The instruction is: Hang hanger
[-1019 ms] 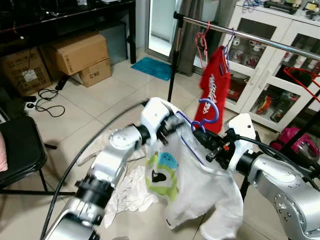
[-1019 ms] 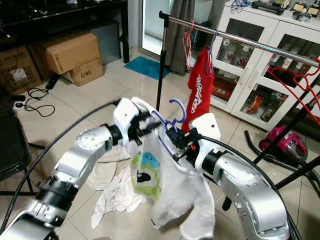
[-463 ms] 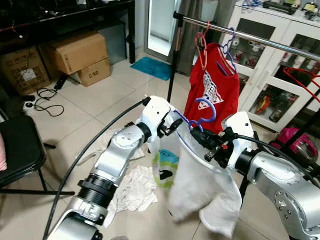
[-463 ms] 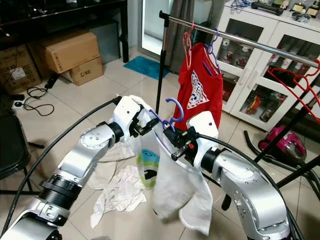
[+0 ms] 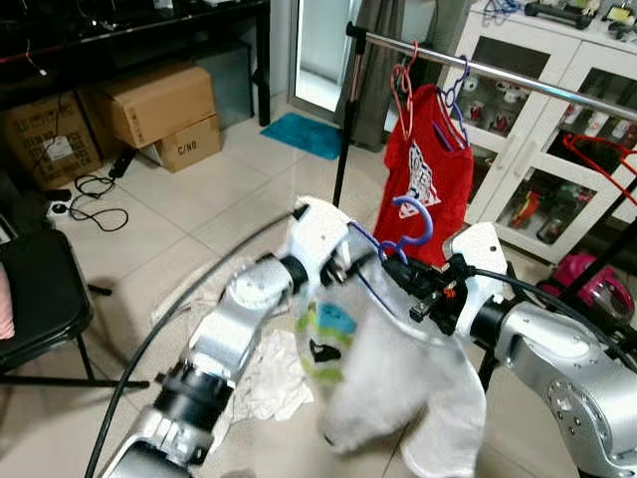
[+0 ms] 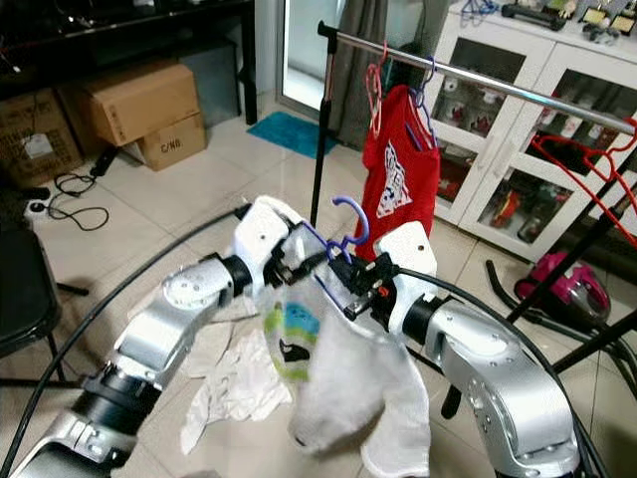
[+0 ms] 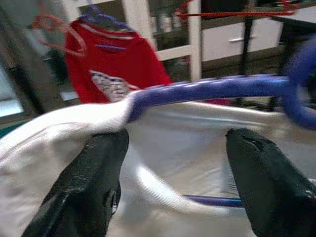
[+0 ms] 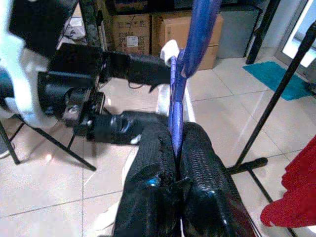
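In front of the metal clothes rail (image 5: 518,78), the right end effector (image 5: 398,271) is clamped on a purple plastic hanger (image 5: 406,227) carrying a white printed T-shirt (image 5: 388,373); the left end effector (image 7: 173,163), fingers apart, straddles the shirt's shoulder.

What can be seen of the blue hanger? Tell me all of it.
The blue hanger looks like thin plastic, with a curled hook pointing up. It carries a white shirt draped over it. The right gripper has its jaws shut on the stem; the left gripper straddles one covered shoulder, jaws open. It is held below the rail.
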